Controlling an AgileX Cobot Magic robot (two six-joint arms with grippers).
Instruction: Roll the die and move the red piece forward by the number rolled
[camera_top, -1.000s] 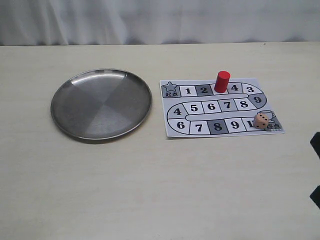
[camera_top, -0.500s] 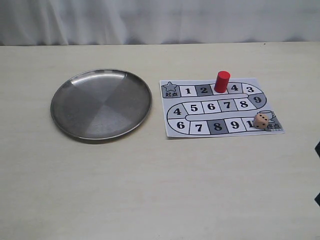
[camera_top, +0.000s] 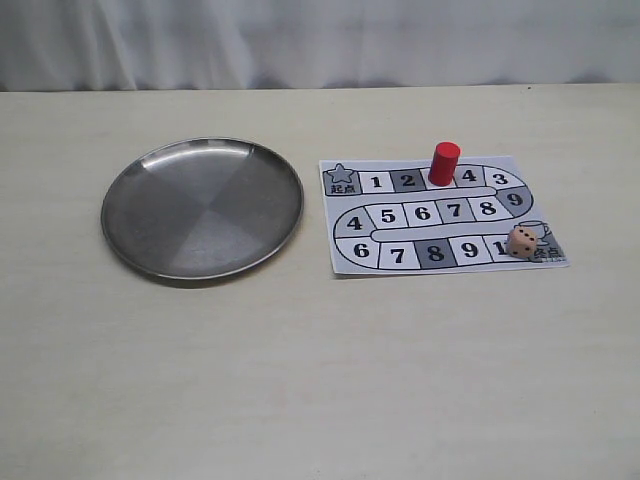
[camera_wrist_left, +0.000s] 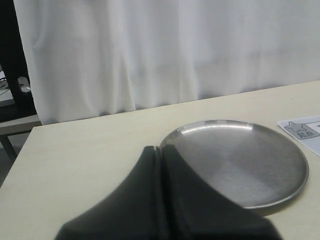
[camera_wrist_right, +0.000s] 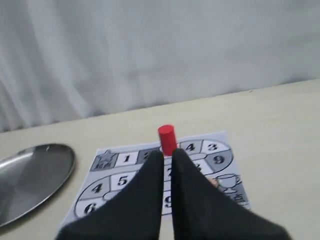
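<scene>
The red piece (camera_top: 445, 163) stands upright on the top row of the paper game board (camera_top: 385, 216), between squares 2 and 4. The die (camera_top: 520, 241) rests on the board's bottom-right end, beside the printed cup. Neither gripper shows in the exterior view. In the right wrist view my right gripper (camera_wrist_right: 167, 152) hovers short of the red piece (camera_wrist_right: 167, 137), its fingers a narrow gap apart and empty. Only a sliver of the die (camera_wrist_right: 214, 182) peeks past one finger. My left gripper (camera_wrist_left: 160, 148) is shut on nothing, well short of the plate (camera_wrist_left: 240, 160) and above the table.
A round steel plate (camera_top: 200, 207) lies left of the board, with nothing in it. A white curtain hangs behind the table's far edge. The left wrist view shows the table's left corner and dark furniture (camera_wrist_left: 10, 75) beyond it.
The dark tip of my right arm at the right edge of the exterior view has slid out of sight. The die, the red piece and the plate have not moved.
</scene>
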